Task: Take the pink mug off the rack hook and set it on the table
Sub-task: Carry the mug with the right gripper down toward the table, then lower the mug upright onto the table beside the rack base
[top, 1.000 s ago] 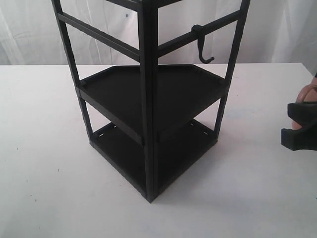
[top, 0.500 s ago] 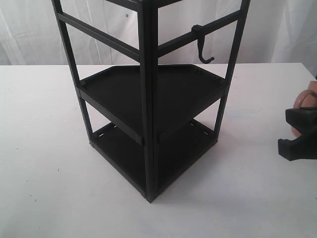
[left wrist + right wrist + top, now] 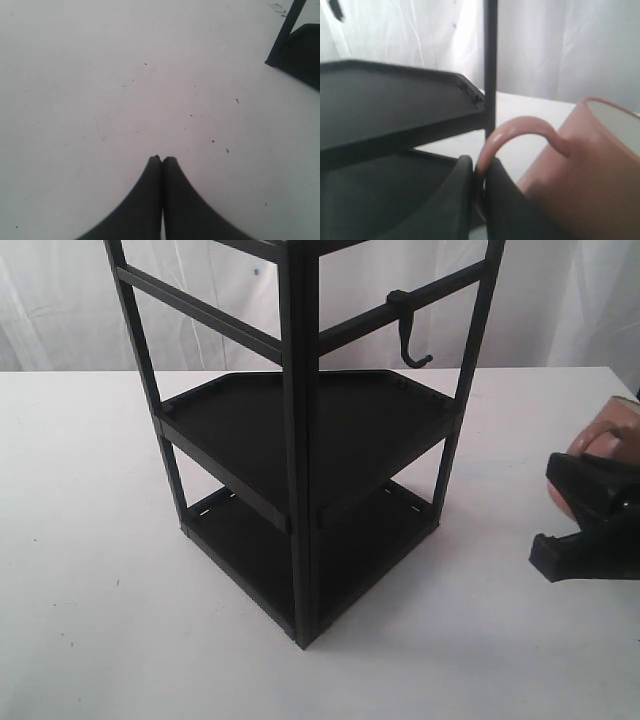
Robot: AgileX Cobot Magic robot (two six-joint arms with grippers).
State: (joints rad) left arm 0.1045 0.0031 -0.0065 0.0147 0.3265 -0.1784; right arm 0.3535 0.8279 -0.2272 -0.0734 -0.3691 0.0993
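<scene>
The pink mug (image 3: 603,445) hangs at the right edge of the exterior view, partly hidden behind my right gripper (image 3: 585,510), well clear of the rack (image 3: 300,440). In the right wrist view my right gripper (image 3: 479,167) is shut on the loop handle of the pink mug (image 3: 585,165), whose cream inside shows at the rim. The hook (image 3: 408,330) on the rack's upper right crossbar is bare. My left gripper (image 3: 161,160) is shut with nothing in it, above the white table (image 3: 125,90); it is out of the exterior view.
The rack stands in the middle of the table (image 3: 80,540), with two flat tray shelves (image 3: 310,425). One rack foot (image 3: 287,47) shows in the left wrist view. A white curtain (image 3: 60,300) hangs behind. The rack shelves lie well clear of the right gripper.
My right gripper has moved a little leftward in the exterior view with the pink mug held in it. More of the gripper now shows. The rack and hook have not moved.
</scene>
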